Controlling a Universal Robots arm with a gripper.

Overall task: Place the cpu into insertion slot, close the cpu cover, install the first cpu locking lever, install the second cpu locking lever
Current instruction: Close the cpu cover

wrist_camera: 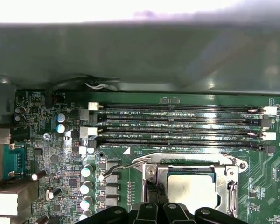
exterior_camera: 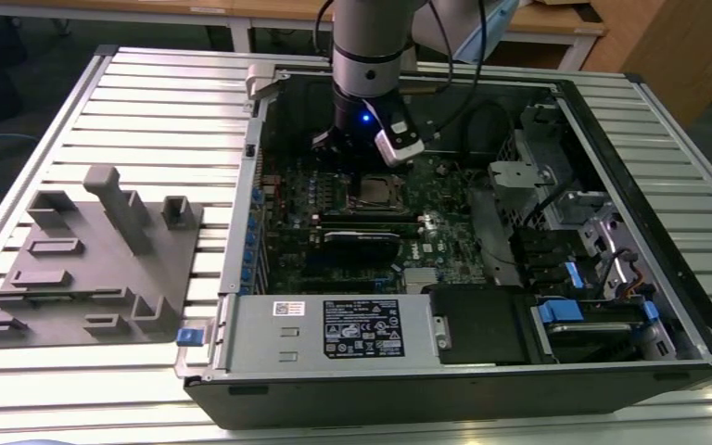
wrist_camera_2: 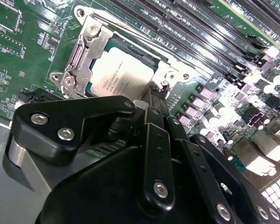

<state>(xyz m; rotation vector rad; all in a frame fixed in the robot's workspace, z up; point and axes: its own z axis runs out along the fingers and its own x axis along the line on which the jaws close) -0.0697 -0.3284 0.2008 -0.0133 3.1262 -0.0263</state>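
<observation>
Gripper (wrist_camera_2: 157, 95) fingers are pinched together with nothing visible between them. Tips sit at the edge of the cpu cover (wrist_camera_2: 79, 63), just beside the cpu (wrist_camera_2: 122, 79). Cpu lies flat in the insertion slot (wrist_camera_2: 135, 51), its pale silvery top showing through the cover's window. Cover is down over it. A thin wire locking lever (wrist_camera: 123, 166) angles out from the socket corner near the tips.

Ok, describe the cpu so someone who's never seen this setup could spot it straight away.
Look inside the open computer case at the green motherboard, next to the row of long black memory slots. There a silvery cpu cover frames the cpu. It is a flat, pale metal square, unlike the long slots and the small cylindrical capacitors nearby.
</observation>
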